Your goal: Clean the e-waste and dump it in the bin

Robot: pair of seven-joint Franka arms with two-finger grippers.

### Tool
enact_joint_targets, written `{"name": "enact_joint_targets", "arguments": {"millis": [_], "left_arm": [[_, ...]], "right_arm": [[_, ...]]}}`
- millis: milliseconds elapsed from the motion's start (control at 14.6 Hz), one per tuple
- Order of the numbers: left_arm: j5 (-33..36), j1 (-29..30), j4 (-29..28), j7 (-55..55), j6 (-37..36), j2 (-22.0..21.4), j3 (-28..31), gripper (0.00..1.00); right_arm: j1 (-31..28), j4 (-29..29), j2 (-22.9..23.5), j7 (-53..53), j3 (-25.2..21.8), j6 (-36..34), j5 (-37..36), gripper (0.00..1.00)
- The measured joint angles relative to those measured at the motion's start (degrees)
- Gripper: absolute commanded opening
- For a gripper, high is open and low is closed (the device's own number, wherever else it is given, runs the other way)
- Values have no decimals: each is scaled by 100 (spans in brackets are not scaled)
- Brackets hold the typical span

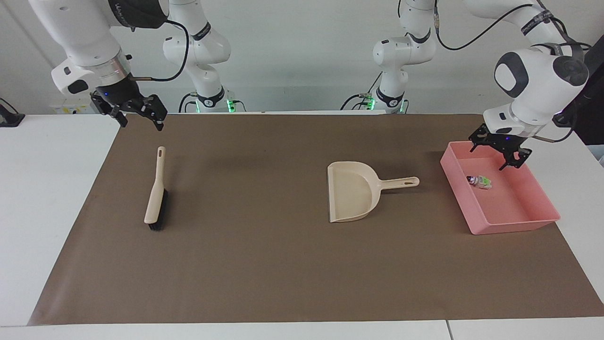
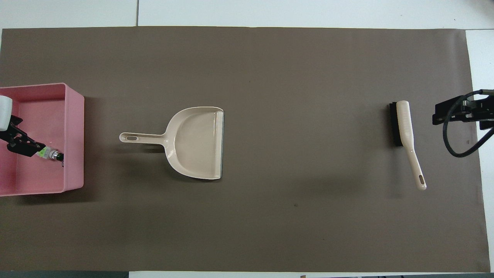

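The pink bin (image 1: 514, 226) sits at the left arm's end of the table; it also shows in the overhead view (image 2: 75, 135). Inside it lie the e-waste pieces, a white and green cylinder (image 1: 482, 182) with a dark one (image 1: 471, 179) touching it; they also show in the overhead view (image 2: 48, 154). My left gripper (image 1: 494, 153) is open and empty, up in the air over the middle of the bin. My right gripper (image 1: 139, 120) is open and empty, over the mat's edge near the brush handle.
A beige dustpan (image 1: 354, 191) lies empty mid-table, its handle pointing toward the bin; it also shows in the overhead view (image 2: 197, 143). A beige brush with black bristles (image 1: 155, 198) lies at the right arm's end. A brown mat (image 1: 264, 274) covers the table.
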Motion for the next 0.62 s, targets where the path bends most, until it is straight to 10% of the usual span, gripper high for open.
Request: {"name": "enact_joint_targets", "arguments": {"millis": [616], "left_arm": [[-414, -306, 1449, -3680, -1608, -81, -61, 100]], "right_arm": [[0, 0, 0, 0, 0, 0, 0, 99]]}}
